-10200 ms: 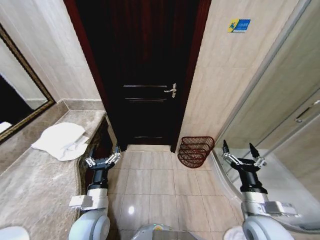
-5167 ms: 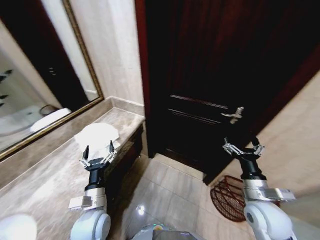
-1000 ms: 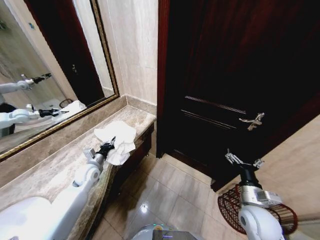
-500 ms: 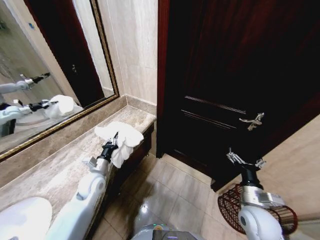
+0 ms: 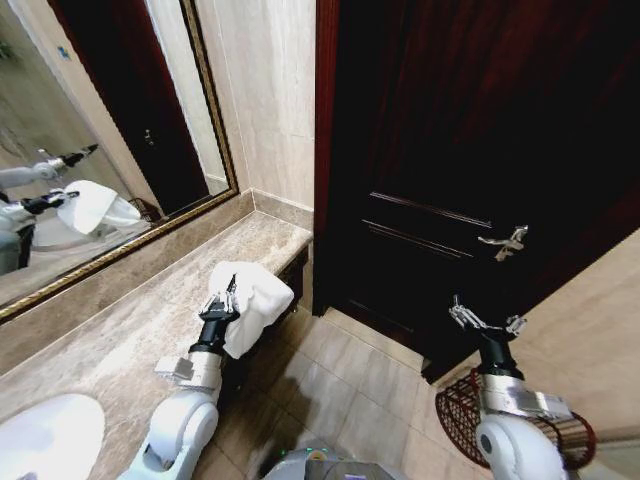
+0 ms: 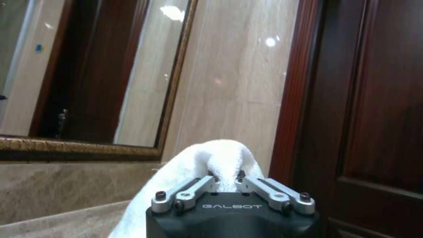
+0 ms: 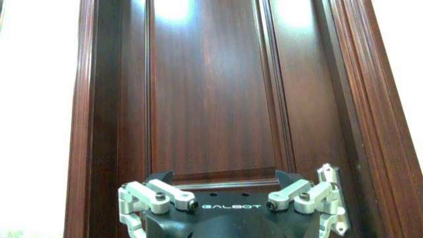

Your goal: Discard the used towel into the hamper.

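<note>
Head view: the left tool [image 5: 220,300] is closed on a crumpled white cloth towel [image 5: 255,300], which is held just above the edge of the beige marble desk [image 5: 120,340], its loose folds draped toward the dark wooden door [image 5: 470,150]. In the left wrist view the fingers [image 6: 198,188] are seen pinched into the towel's fold [image 6: 218,153]. The right tool [image 5: 485,322] is held open, raised above the round dark red-brown wire hamper [image 5: 455,412] that stands on the tiled floor [image 5: 350,380] beside the door.

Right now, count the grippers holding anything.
1: the left gripper is shut on the white cloth towel above the beige marble counter. The right gripper hangs open beside the dark wooden door.
</note>
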Motion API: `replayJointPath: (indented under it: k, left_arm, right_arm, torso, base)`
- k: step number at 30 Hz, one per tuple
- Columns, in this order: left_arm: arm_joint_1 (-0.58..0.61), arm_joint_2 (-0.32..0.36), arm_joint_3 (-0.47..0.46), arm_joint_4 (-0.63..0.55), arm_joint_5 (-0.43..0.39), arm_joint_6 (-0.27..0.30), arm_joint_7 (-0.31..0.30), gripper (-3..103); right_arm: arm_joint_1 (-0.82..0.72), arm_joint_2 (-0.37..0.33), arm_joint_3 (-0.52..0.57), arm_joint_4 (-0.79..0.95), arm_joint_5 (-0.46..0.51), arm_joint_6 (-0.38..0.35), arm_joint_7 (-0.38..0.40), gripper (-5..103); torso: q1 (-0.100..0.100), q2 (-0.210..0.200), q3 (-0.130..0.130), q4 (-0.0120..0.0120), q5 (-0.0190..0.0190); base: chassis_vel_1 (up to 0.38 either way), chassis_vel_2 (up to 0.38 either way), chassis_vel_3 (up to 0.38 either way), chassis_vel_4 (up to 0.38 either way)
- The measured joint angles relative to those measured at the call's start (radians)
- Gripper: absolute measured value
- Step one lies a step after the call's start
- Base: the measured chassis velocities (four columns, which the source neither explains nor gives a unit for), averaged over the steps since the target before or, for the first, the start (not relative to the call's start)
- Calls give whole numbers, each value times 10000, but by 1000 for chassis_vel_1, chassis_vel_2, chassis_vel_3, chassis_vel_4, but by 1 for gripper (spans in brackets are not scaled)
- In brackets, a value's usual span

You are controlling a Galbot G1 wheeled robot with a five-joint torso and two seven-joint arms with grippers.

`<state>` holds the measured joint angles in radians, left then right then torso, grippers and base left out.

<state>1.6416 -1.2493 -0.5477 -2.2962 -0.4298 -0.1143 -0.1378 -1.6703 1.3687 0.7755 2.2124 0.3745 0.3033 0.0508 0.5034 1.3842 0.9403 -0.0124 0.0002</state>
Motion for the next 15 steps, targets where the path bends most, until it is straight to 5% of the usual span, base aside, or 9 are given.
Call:
replayJointPath:
  k: [15]
  left_arm:
    - [-89,250,322,230,-32,292,280,4]
  right_arm:
    - [-439,76,187,251,-28,89,-18,100]
  torso:
    - [0,-2,0,-2,-1]
  base:
    - [-11,-9,-7,-9]
